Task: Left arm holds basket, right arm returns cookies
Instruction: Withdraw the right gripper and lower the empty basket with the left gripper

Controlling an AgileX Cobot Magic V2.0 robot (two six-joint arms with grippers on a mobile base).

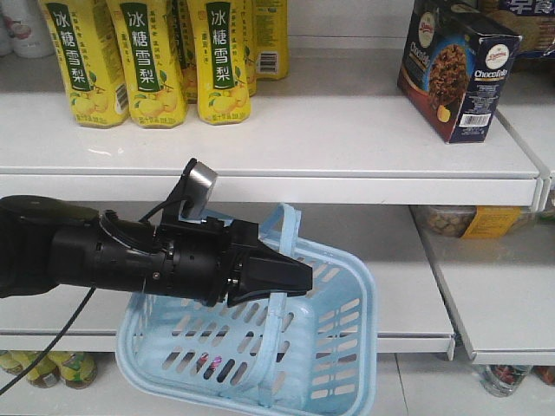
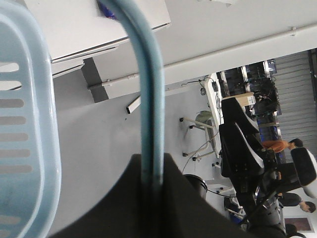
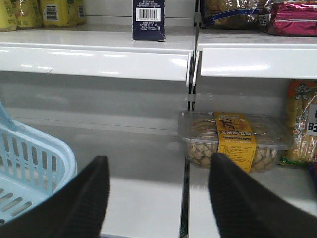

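Left arm (image 1: pixel 104 256), thick black cylinder with cable and a silver camera block on top, reaches in from 9 o'clock. Left claw (image 1: pixel 290 279) is pinched tight on the flat loop handle (image 2: pixel 151 99) of the basket (image 1: pixel 338 347); the left wrist view shows the handle strip running into the black jaws. The basket is light blue glossy plastic with slotted sides, hanging in front of the lower shelf (image 1: pixel 408 260).

Cookies (image 1: pixel 455 65), a dark navy cardboard box with cookie picture, round white logo and barcode, stand upright on the upper shelf (image 1: pixel 347 139) at 1 o'clock. Yellow pear-drink bottles (image 1: pixel 147 56) stand at 11 o'clock.

Right claw (image 3: pixel 158 198): ribbed black fingers (image 3: pixel 81 203) partly open, holding nothing. A clear tub of biscuits (image 3: pixel 233 144) with a yellow band sits on the lower shelf at 2 o'clock.
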